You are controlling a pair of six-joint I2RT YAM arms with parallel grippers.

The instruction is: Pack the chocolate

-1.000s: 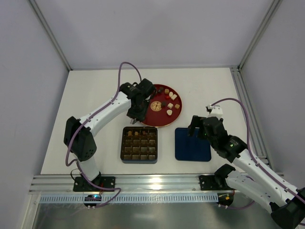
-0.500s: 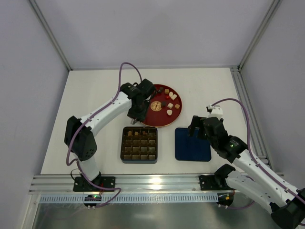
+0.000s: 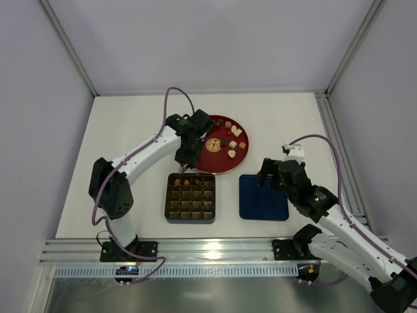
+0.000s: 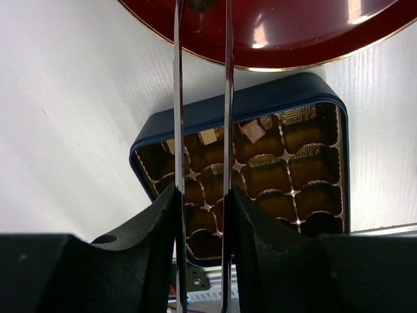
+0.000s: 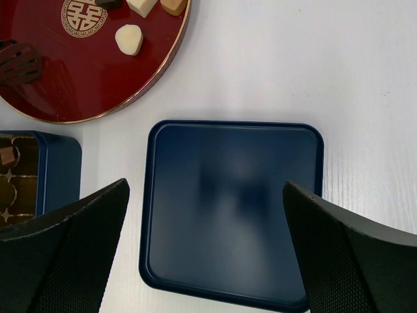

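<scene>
Chocolate (image 5: pixel 128 38) lies mostly on the red plate (image 3: pixel 212 161) mid-table, with a few pieces in the box (image 4: pixel 247 104) by the near edge. My left gripper (image 4: pixel 202 26), narrowly parted over the plate's near rim, shows a dark lump (image 4: pixel 199 4) at its tips; gripped or not, I cannot tell. I'd centre over an empty cup (image 4: pixel 264 176). My right gripper (image 5: pixel 205 189) gapes empty above the lid (image 5: pixel 234 261).

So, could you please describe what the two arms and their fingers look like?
The left arm and right arm have white links, black joints and purple-grey cables. The left fingers are thin metal blades on black mounts; the right fingers are broad, black, mesh-textured.
</scene>
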